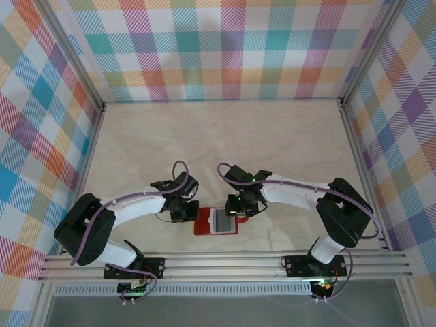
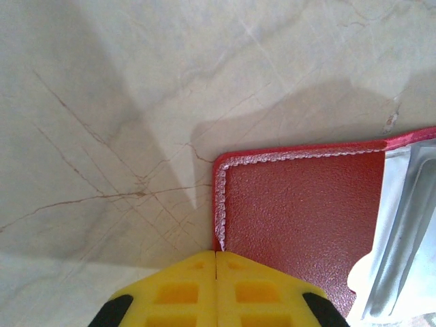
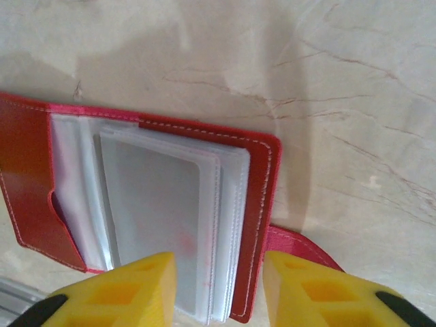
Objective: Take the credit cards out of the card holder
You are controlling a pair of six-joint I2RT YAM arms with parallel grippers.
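Card holder [image 1: 204, 227] is laid open and flat on the desk [image 1: 225, 143], close to the near edge, between the two claws. Its long axis is seen running left to right in the top view, with the fold running near to far. The cover is red with a pebbled, leather-like grain. It has rounded corners and a line of pale stitching along the border [image 2: 221, 197].

A stack of clear plastic sleeves [image 3: 228, 204] is held on the inside. They are glossy, rectangular and slightly fanned, sitting toward the holder's right half. A pale grey rectangle [image 3: 153, 204] is seen through the top sleeve; whether it is a card cannot be told. A red inner pocket [image 3: 30, 184] with a curved cut-out is seen at the left in the right wrist view. A pink-red snap tab [image 3: 293, 240] is seen sticking out from the holder's right edge, flat on the desk.

Left claw [image 1: 182, 212] is clenched. Its yellow fingers [image 2: 177, 293] are pressed together with nothing visible between them, the tips at the holder's left edge [image 2: 216, 225].

Right claw [image 3: 218, 262] is released. Its yellow fingers [image 3: 136, 289] are spread apart over the holder's right part, with the sleeve stack and the red cover edge between them. A firm hold on either is not seen.

The desk surface is pale and marble-look, with thin brown veins. Plaid-patterned walls [image 1: 225, 48] are seen on three sides. A ribbed aluminium rail [image 1: 225, 262] is seen along the near edge.
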